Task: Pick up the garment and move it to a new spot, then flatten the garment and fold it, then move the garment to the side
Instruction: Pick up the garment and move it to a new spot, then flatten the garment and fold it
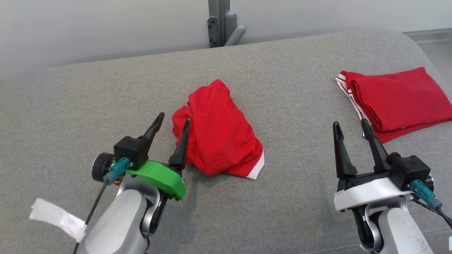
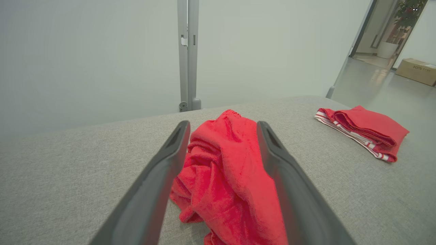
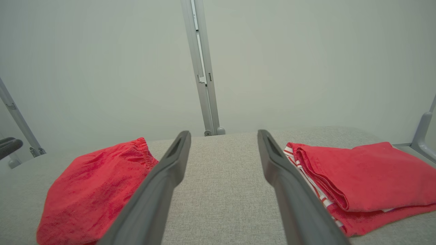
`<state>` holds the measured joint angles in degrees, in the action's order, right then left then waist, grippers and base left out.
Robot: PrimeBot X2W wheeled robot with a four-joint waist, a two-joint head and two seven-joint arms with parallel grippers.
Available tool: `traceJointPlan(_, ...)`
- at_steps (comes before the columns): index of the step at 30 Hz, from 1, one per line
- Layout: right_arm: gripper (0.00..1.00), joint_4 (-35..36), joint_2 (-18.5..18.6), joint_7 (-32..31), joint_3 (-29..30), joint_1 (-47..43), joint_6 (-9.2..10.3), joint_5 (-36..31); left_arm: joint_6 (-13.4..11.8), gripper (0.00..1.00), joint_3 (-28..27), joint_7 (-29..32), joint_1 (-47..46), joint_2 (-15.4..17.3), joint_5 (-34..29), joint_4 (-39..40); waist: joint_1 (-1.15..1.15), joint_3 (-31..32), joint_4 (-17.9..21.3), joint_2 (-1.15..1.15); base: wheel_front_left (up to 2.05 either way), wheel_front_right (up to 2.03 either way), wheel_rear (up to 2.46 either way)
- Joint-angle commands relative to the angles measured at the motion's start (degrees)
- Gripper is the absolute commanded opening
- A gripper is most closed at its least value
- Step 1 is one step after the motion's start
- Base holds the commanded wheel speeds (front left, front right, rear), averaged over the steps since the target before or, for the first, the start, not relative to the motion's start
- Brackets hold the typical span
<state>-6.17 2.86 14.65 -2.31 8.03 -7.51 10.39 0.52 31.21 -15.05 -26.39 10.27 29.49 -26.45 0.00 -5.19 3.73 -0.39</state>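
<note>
A crumpled red garment [image 1: 219, 134] with a white hem lies in a heap at the middle of the grey padded surface [image 1: 106, 88]. My left gripper [image 1: 173, 117] stands open at its left edge, one finger over the cloth and the other over bare surface. In the left wrist view the garment [image 2: 224, 170] shows between the spread fingers of the left gripper [image 2: 222, 124], which hold nothing. My right gripper [image 1: 349, 122] is open and empty, over bare surface between the two red pieces. The right wrist view has the garment [image 3: 92, 194] at the lower left of the right gripper [image 3: 223, 132].
A folded red garment with white stripes [image 1: 395, 98] lies at the surface's right side, just beyond my right fingers. A grey post [image 1: 219, 21] rises behind the far edge. A doorway and a cardboard box [image 2: 415, 69] show far right.
</note>
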Motion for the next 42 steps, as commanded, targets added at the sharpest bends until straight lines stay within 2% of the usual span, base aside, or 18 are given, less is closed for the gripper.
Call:
traceJointPlan(1,1.0,-0.06,0.07,0.0,-0.21,-0.95,0.05,0.21,-0.79,1.0,-1.19,-0.12,1.92,0.63,-0.27,1.23,0.0,0.77,-0.45,0.39,0.0,0.0,0.0)
traceJointPlan(6,1.0,0.1,0.07,0.1,-0.71,-2.14,0.05,0.41,-3.87,1.0,-7.89,-0.06,9.86,1.37,-2.06,9.01,0.0,1.76,-1.01,0.39,0.0,0.0,0.0)
traceJointPlan(12,1.0,0.08,0.09,0.22,-0.77,-3.61,0.05,0.68,-6.42,1.0,-15.16,-0.05,19.19,-0.35,-4.54,16.47,0.0,2.71,-2.05,0.39,0.0,0.0,0.0)
traceJointPlan(17,1.0,0.04,0.08,0.34,-1.26,-4.78,0.05,1.12,-6.39,1.0,-18.76,-0.06,24.78,-2.26,-7.14,18.88,0.0,3.29,-2.92,0.39,0.0,0.0,0.0)
traceJointPlan(23,1.0,-0.44,0.09,0.42,-2.18,-5.38,0.05,1.57,-5.1,1.0,-22.49,-0.06,28.33,-3.98,-9.51,19.81,0.0,3.37,-3.2,0.39,0.0,0.0,0.0)
traceJointPlan(42,1.0,-1.65,0.09,0.51,-2.61,-4.09,0.05,1.23,-1.72,1.0,-26.71,-0.07,27.63,-6.68,-13.57,19.6,0.0,2.72,-2.99,0.39,0.0,0.0,0.0)
